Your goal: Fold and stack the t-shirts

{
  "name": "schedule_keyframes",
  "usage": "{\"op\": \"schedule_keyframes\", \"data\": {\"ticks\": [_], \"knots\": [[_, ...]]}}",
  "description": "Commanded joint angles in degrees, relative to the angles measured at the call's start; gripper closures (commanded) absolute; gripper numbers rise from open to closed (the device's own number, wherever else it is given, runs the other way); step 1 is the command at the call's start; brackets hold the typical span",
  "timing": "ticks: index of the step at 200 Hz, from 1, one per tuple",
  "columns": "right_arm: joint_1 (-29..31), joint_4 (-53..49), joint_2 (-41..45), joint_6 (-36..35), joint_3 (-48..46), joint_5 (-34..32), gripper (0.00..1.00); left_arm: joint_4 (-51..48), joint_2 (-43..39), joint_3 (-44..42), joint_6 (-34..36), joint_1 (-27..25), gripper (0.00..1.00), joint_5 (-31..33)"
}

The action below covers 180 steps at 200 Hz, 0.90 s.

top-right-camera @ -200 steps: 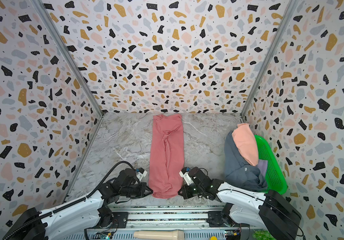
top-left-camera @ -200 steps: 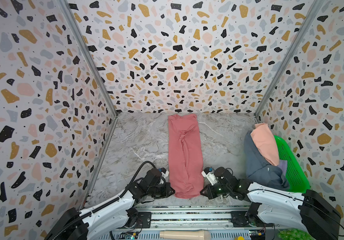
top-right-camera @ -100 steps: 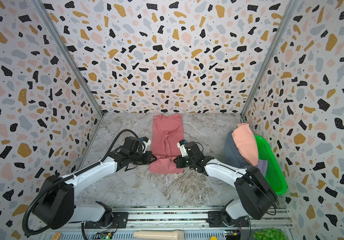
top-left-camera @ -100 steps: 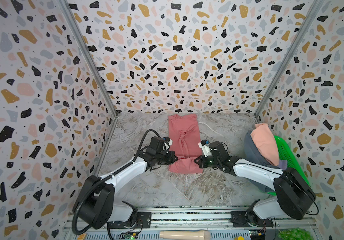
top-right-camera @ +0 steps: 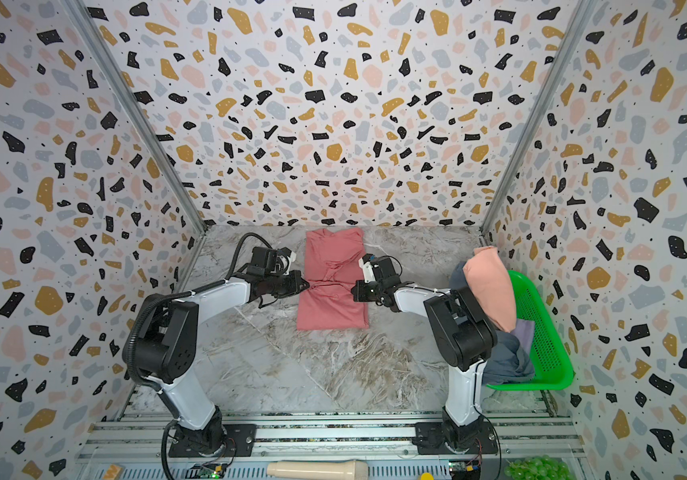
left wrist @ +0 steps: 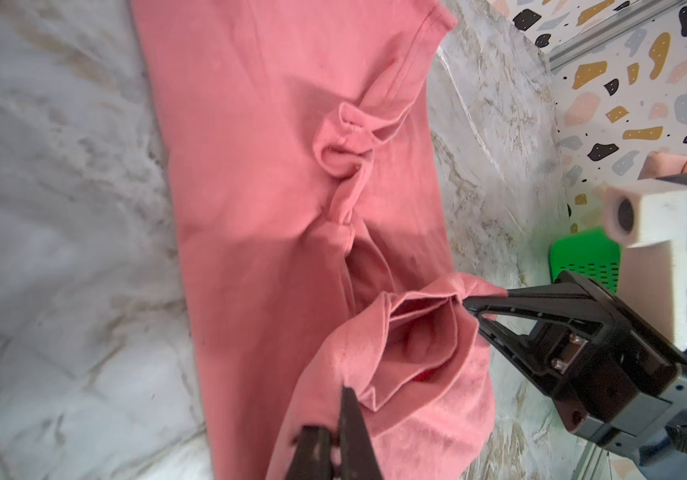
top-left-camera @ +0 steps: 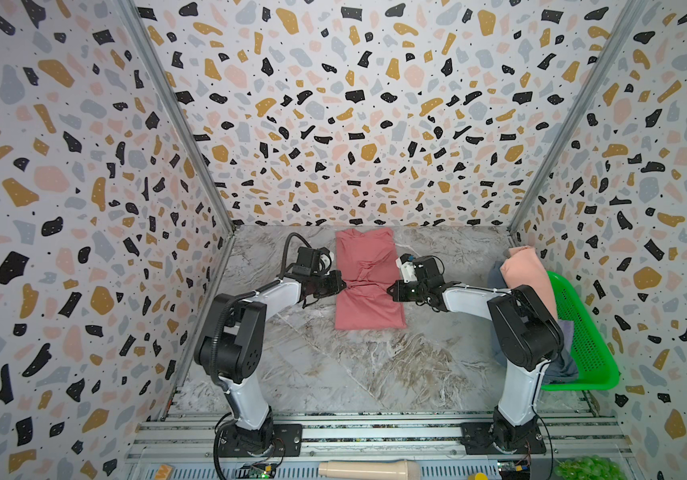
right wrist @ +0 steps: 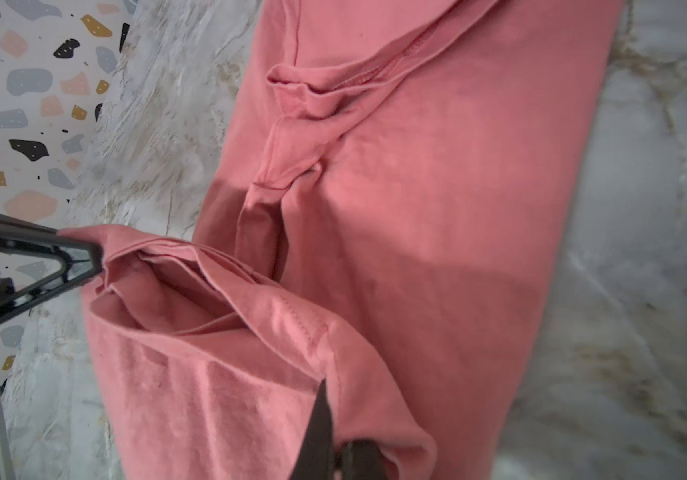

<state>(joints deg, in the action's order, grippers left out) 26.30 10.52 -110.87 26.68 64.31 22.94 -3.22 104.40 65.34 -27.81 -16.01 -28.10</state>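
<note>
A dusty rose-red t-shirt (top-left-camera: 368, 309) lies lengthwise on the marble table in both top views, its near part doubled over. My left gripper (top-left-camera: 343, 286) pinches one raised corner of the folded layer at the shirt's left edge. My right gripper (top-left-camera: 389, 289) pinches the opposite corner at the right edge. In the left wrist view the left gripper (left wrist: 343, 399) is shut on cloth, and the right gripper (left wrist: 468, 301) bites a bunched corner. The right wrist view shows the right gripper (right wrist: 327, 399) shut on the shirt (right wrist: 437, 208). Peach (top-left-camera: 524, 274), lavender (top-left-camera: 568, 328) and slate blue-grey (top-left-camera: 558, 368) t-shirts hang over the basket.
A green perforated basket (top-left-camera: 582, 332) stands against the right wall behind the right arm. Patterned walls close in the table on three sides. A cream cylinder (top-left-camera: 368, 469) and green grapes (top-left-camera: 587, 469) lie by the front rail.
Both grippers have carried the shirt's near hem from the front edge toward the back wall, doubling the shirt over. It now covers about half its former length.
</note>
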Motion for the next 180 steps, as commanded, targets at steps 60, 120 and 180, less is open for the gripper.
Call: {"op": "schedule_keyframes", "data": {"ticks": [60, 120, 180], "knots": [[-4.4, -6.8, 12.2, -2.0, -3.4, 1.1, 0.37, 0.2, -7.0, -1.3, -1.6, 5.6, 0.24, 5.4], [0.6, -4.9, 28.5, 5.4, -25.6, 5.7, 0.27, -3.1, -24.5, -22.8, -3.3, -0.4, 0.25, 3.7], [1.3, 4.1, 25.0, 9.9, -32.1, 8.2, 0.25, 7.2, -27.8, -35.9, -9.3, -2.7, 0.35, 2.9]]}}
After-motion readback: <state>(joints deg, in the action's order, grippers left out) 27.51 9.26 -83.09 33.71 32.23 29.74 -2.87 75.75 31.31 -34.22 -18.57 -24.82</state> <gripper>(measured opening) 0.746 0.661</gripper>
